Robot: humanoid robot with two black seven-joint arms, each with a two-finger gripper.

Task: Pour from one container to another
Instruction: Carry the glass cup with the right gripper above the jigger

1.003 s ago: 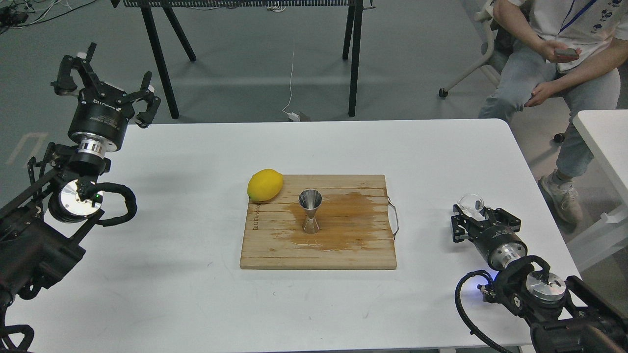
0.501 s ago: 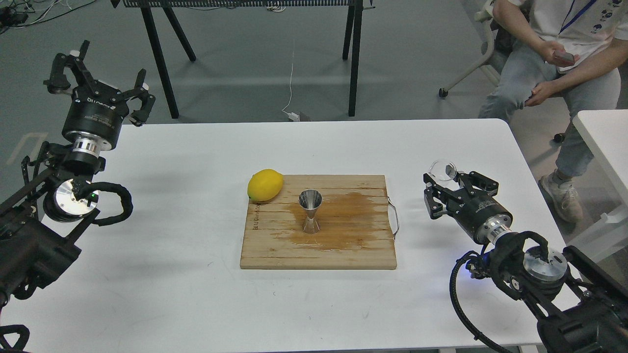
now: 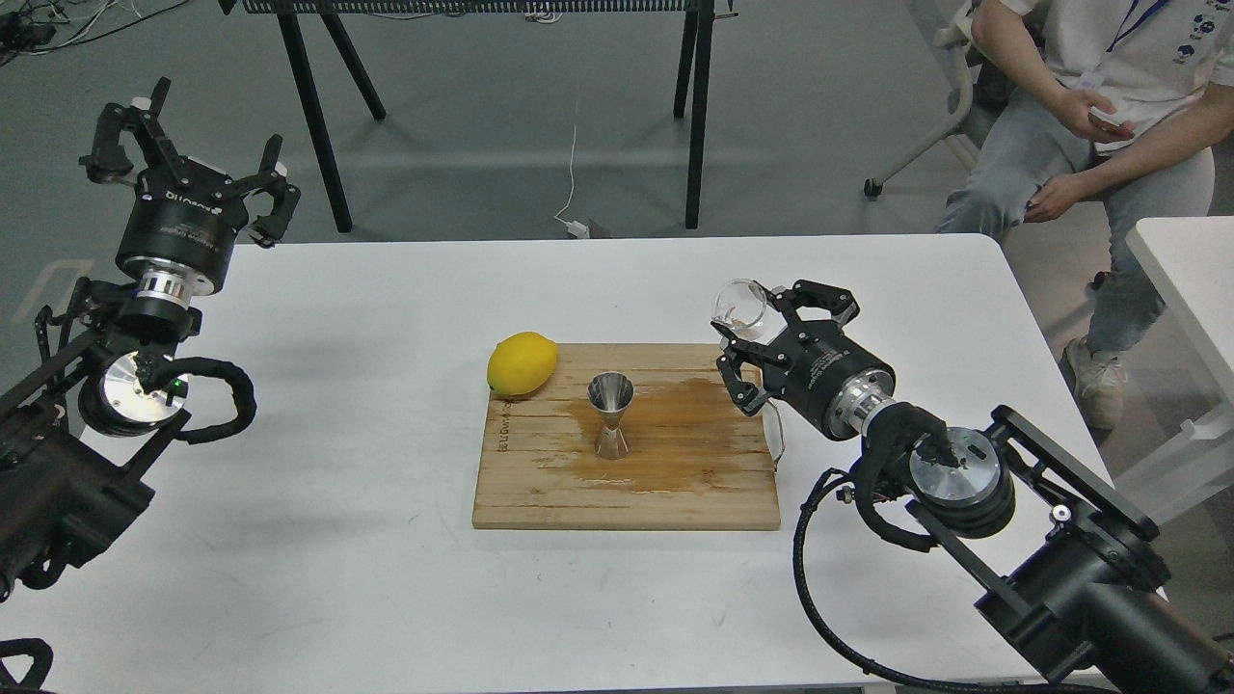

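Black arm links fill your lower corners, and both arms are cut off by the frame edges, so you see only their far parts. Your right gripper (image 3: 762,333) sits above the right end of the wooden board (image 3: 540,492), its fingers clamped on the glass cup (image 3: 740,302). The cup is clear and colourless with a round rim, tipped toward the left; part of its wall is covered by the fingers, and you cannot tell whether anything is inside it. Grey lettering runs round the gripper's body, too small to read.

On the board, a burnt-in mark runs along the left edge, also unreadable. A darker wet-looking stain spreads across the board's middle, and a thin wire handle shows at its right side, partly behind the gripper. The jigger (image 3: 610,415) stands upright in that stain, shiny steel, hourglass-shaped, open mouth up, well apart from the cup. A lemon (image 3: 522,363) rests at the board's far left corner.

Farther off on your left, the left gripper (image 3: 183,145) hangs above the edge of the white table (image 3: 337,598) with its fingers spread apart, holding nothing. Its printed label is blurred. Beyond the table a seated person (image 3: 1109,116) is cropped at the shoulders.
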